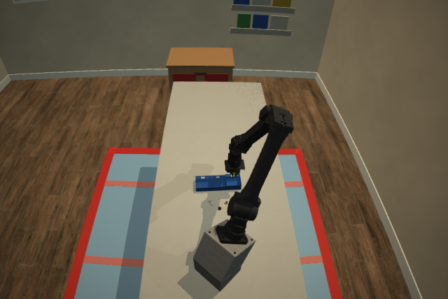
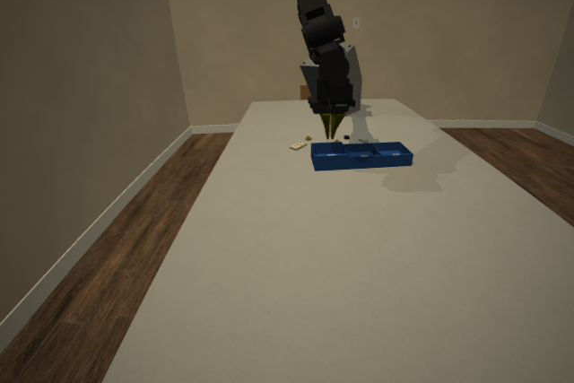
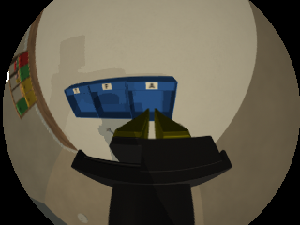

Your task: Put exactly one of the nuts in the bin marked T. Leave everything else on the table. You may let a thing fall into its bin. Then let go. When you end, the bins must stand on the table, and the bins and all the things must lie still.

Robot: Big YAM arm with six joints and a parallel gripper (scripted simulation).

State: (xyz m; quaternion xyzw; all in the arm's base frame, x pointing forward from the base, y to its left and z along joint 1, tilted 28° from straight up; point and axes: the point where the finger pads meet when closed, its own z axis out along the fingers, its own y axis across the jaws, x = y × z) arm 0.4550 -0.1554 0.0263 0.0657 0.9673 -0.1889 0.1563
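Near the blue bins (image 1: 217,188) (image 2: 363,163) (image 3: 119,86), the jaws (image 1: 234,175) (image 2: 330,138) are almost shut and hold nothing.

One gold nut (image 1: 226,202) (image 2: 336,141) sits by a small dark thing (image 1: 219,208) (image 2: 346,136) on the surface (image 1: 195,129) (image 2: 343,253) (image 3: 187,42). Another nut (image 2: 308,138) is near a dotted tile (image 2: 298,144).

bin T (image 1: 202,188) (image 2: 396,161) (image 3: 87,113): blue, upright (end one) | brass nut (image 1: 226,202) (image 2: 336,141), second nut (image 2: 308,138): on table

Gripper: yellow-green fingers nearly together, tips overlapping the near edge of bin A, no clue on height
Bins: three blue ones in a row, bin A (image 3: 151,99) right, bin F (image 3: 112,103) middle, leftmost (image 3: 84,101) has a tag too tiny to read for sure
Table: pale top (image 3: 187,47), shadows on it
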